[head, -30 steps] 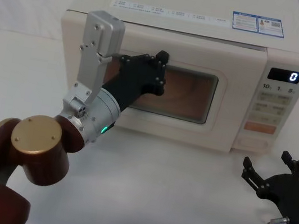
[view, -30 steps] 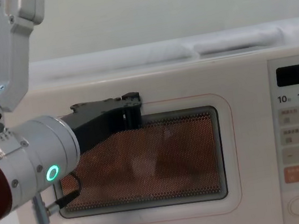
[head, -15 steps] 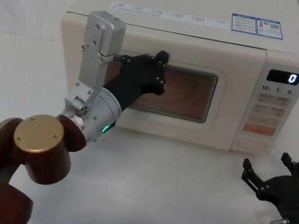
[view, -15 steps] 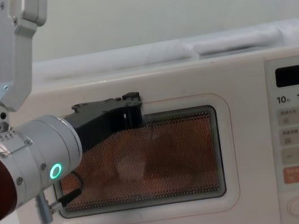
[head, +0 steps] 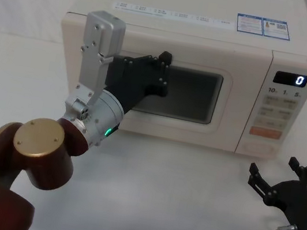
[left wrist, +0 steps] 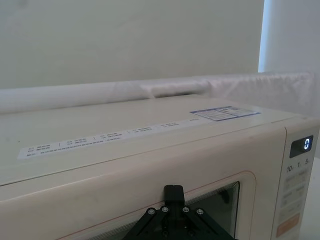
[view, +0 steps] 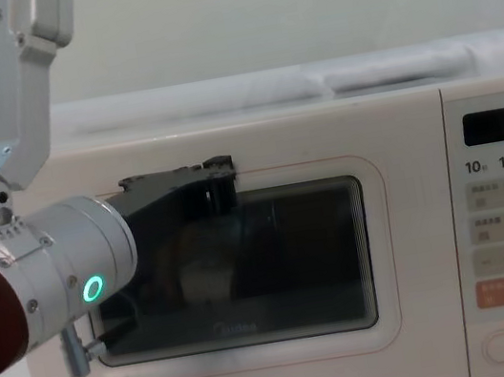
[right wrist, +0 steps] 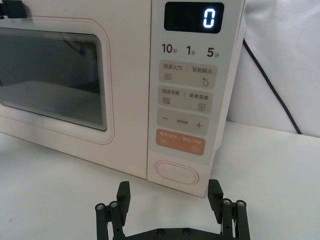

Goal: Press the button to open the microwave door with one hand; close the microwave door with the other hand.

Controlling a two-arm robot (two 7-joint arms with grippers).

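Microwave door (head: 163,90): flush with the cabinet under my left gripper (head: 161,72), jaws' state not discernible; I judge the closing done, nothing left but withdrawal. Button (right wrist: 175,173): just beyond my right gripper (right wrist: 170,212), whose jaws are spread wide, low over the white tabletop (head: 175,200), pale wall behind.

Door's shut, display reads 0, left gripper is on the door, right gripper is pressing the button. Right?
Not quite. The right gripper is not pressing the button: the right wrist view shows it open, short of the panel. The rest holds: the microwave door looks shut, the display reads 0, and the left gripper is against the door.
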